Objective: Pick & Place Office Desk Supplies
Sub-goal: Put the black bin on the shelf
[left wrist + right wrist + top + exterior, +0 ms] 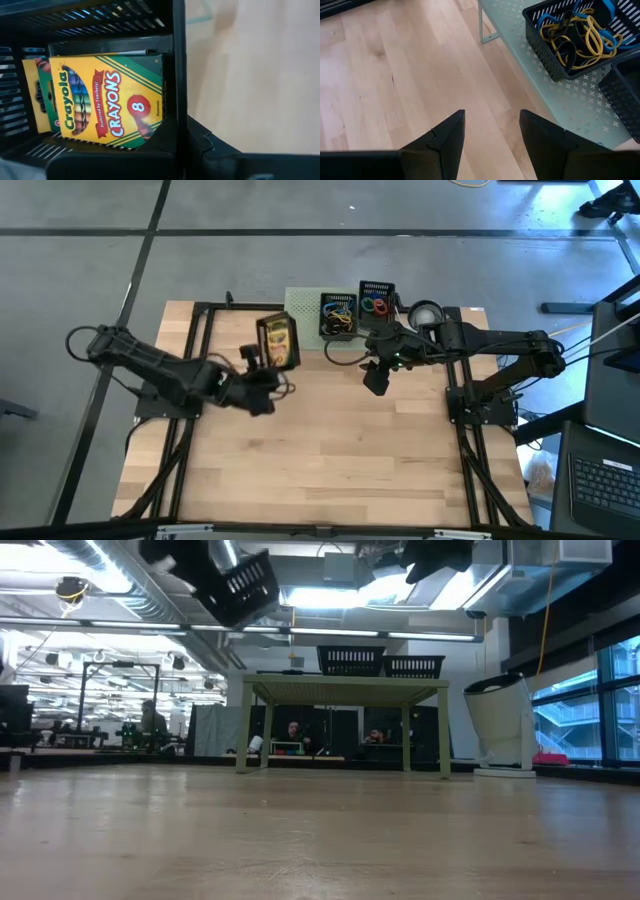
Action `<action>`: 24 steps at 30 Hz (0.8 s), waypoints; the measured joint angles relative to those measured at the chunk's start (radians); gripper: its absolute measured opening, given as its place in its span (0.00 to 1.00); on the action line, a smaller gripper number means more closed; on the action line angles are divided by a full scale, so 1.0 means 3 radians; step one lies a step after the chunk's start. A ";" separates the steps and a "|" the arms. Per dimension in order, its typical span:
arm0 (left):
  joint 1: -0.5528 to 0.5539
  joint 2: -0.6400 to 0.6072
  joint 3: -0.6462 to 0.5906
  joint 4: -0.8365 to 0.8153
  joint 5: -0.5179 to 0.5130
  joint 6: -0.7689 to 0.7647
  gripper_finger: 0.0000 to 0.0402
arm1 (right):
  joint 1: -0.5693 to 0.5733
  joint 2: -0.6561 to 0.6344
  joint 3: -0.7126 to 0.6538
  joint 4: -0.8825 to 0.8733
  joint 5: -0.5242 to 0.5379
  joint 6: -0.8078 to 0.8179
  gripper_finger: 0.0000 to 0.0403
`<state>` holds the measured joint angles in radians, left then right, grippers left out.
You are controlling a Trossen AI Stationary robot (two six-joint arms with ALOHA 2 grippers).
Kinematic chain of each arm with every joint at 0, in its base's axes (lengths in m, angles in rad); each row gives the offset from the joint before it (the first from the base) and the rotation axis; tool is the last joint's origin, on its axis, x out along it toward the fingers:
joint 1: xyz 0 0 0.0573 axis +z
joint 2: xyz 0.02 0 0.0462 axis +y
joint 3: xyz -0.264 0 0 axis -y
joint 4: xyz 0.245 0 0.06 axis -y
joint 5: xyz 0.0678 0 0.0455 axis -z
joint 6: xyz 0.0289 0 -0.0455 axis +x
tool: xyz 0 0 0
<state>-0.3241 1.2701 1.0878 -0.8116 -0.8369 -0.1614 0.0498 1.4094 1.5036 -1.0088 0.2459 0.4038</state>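
The left pincer [262, 375] is clamped on a black mesh tray [277, 340] lifted above the bench [330, 450], two crayon boxes [107, 102] inside. Two more trays [338, 315] on the green riser [302, 305] at the far edge hold rubber bands [580, 37]. The right pincer [490, 137] hangs apart, empty.

Setting: a robotics lab or industrial test hall is indicated.
Floor: grey concrete [300, 205], divided by dark lines, is seen around the rig.
Workstation: a pale wooden table [320, 450] is mounted on a black metal frame [195, 360], with two dark robot arms fixed at its sides.
Ceiling: exposed ducting [120, 580] and strip lights [330, 600] are shown in the low view.
Background: further benches and equipment racks [90, 690] are ranged across an open hall; large windows [590, 700] are set along one side.
Peripheral equipment: a laptop keyboard [605, 480] is placed beside the table.
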 joint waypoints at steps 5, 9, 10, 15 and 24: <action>0.0422 0.0000 0.0000 0.0125 0.0180 0.0401 0.00 | -0.0001 0.0000 0.0000 0.0001 0.0000 -0.0127 0.48; 0.0770 0.0016 0.0000 0.0516 0.0610 0.0789 0.00 | 0.0000 0.0000 0.0000 0.0020 0.0001 -0.0194 0.48; 0.0843 0.0017 0.0000 0.0605 0.0674 0.0890 0.00 | -0.0001 0.0000 0.0000 0.0019 0.0001 -0.0216 0.48; 0.1169 0.0017 0.0000 0.0776 0.0962 0.1133 0.00 | -0.0001 0.0000 0.0000 0.0019 0.0000 -0.0275 0.48; 0.1589 0.0020 0.0000 0.0762 0.1536 0.1135 0.00 | 0.0000 0.0000 0.0000 0.0019 0.0000 -0.0422 0.48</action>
<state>0.1527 1.2762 1.0878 -0.5831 -0.3762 0.1789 0.0498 1.4094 1.5036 -1.0031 0.2459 0.2771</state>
